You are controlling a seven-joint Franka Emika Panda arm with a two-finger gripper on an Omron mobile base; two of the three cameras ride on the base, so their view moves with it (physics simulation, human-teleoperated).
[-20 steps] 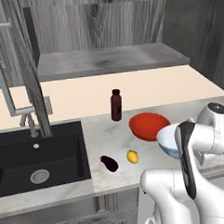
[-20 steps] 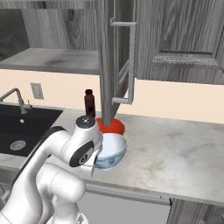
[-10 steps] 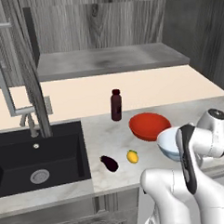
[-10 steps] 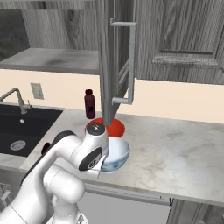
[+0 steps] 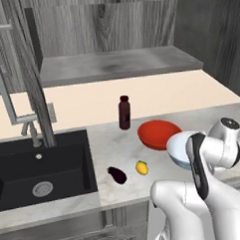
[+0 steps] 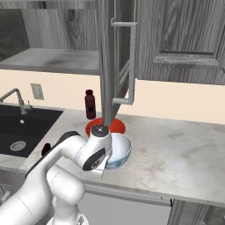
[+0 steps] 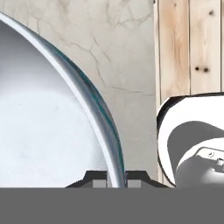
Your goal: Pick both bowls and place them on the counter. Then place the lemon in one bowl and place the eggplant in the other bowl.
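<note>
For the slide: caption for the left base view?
Gripper shut on floral bowl beside red bowl; lemon and eggplant wait on counter.

arm: shifted slightly, wrist now lower over the counter (image 6: 176, 149) | floral bowl (image 6: 119, 151): moved only slightly with the gripper (image 7: 116, 177), now low by the red bowl (image 5: 159, 134) | grip: rim stays pinched between the tips
</note>
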